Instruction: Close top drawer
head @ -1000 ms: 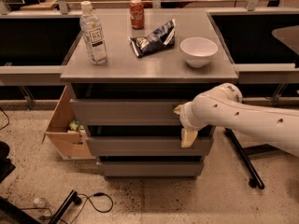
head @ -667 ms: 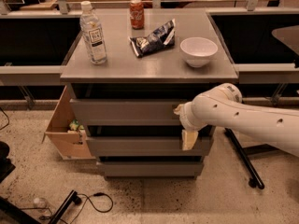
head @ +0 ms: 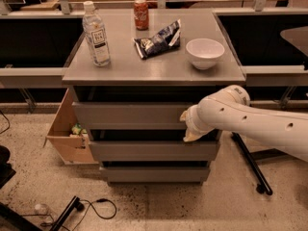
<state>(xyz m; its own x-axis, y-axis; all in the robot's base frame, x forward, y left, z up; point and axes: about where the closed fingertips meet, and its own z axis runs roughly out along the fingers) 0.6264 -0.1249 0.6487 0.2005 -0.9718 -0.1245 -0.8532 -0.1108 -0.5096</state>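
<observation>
The top drawer [head: 130,115] is the tallest grey front of the cabinet, just under the countertop [head: 154,73], with a dark gap above it. Its front lies roughly in line with the countertop's front edge. I cannot tell how far out it stands. My gripper [head: 190,128], on the white arm coming in from the right, rests against the right end of this front. Two shorter grey drawer fronts, the middle [head: 154,150] and the bottom [head: 154,173], sit below it.
On the countertop stand a water bottle [head: 96,32], a soda can [head: 141,14], a chip bag [head: 159,40] and a white bowl [head: 205,52]. A cardboard box [head: 65,138] stands left of the cabinet. Cables [head: 91,206] lie on the floor. A chair base [head: 250,162] is at the right.
</observation>
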